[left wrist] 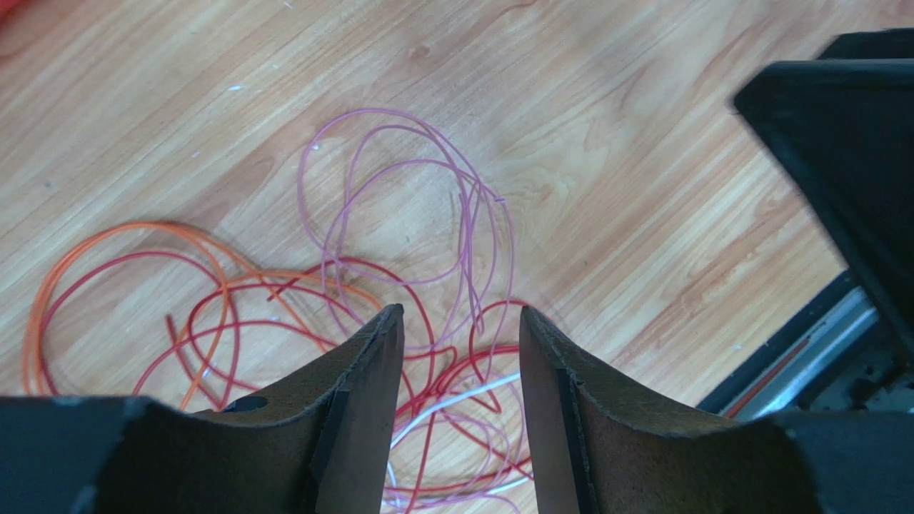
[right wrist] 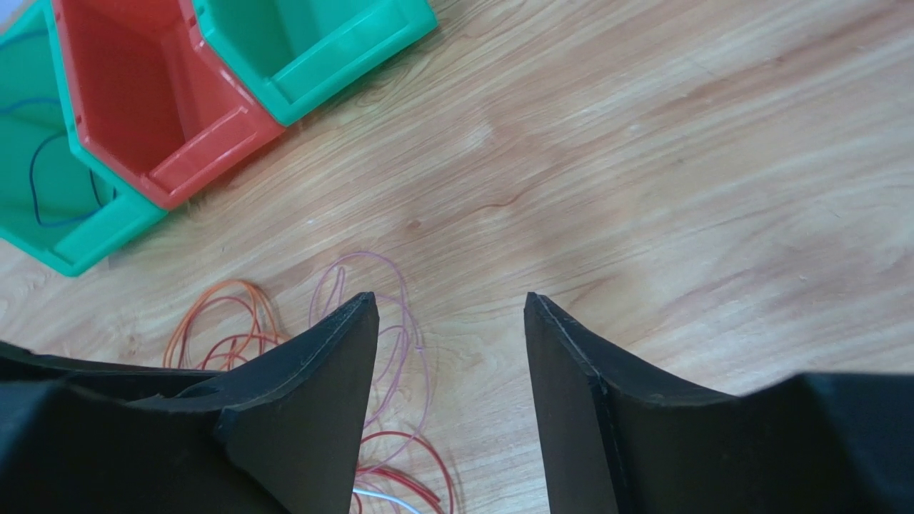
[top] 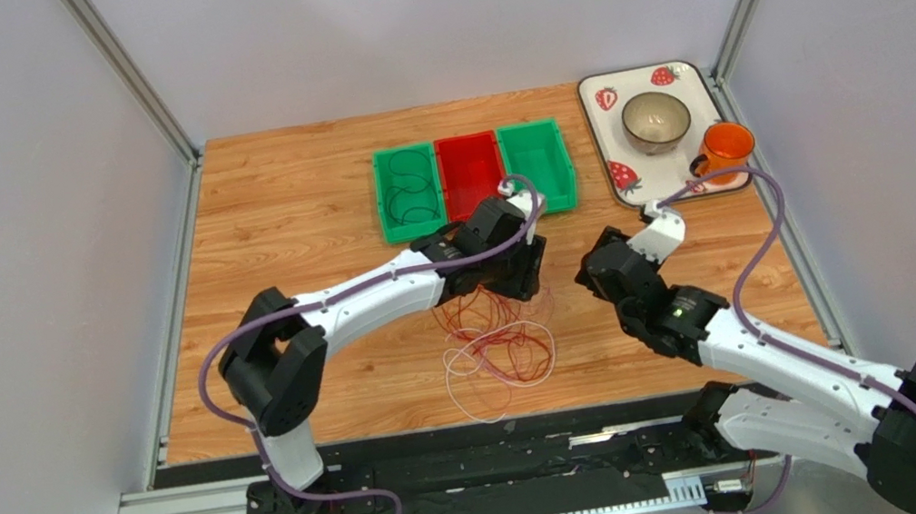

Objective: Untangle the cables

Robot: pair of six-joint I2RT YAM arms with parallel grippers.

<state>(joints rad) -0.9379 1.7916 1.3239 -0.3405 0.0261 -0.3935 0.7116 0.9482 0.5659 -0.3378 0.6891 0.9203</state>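
The cables (top: 490, 335) lie in a loose tangle on the wooden table, with red, orange, pink and white thin wires overlapping. My left gripper (top: 521, 268) hovers just above the tangle's far side. In the left wrist view it (left wrist: 459, 313) is open and empty, with red and white strands (left wrist: 461, 396) showing on the table between its fingers. My right gripper (top: 597, 270) is to the right of the tangle. In the right wrist view it (right wrist: 451, 298) is open and empty over bare wood, and pink loops (right wrist: 402, 321) and orange loops (right wrist: 220, 311) lie to its left.
Three bins stand behind the tangle: a green one (top: 408, 192) holding a dark cable, a red one (top: 471, 172) and a green one (top: 537, 162). A white tray (top: 651, 175) at the back right holds a bowl (top: 656, 120) and an orange cup (top: 725, 146).
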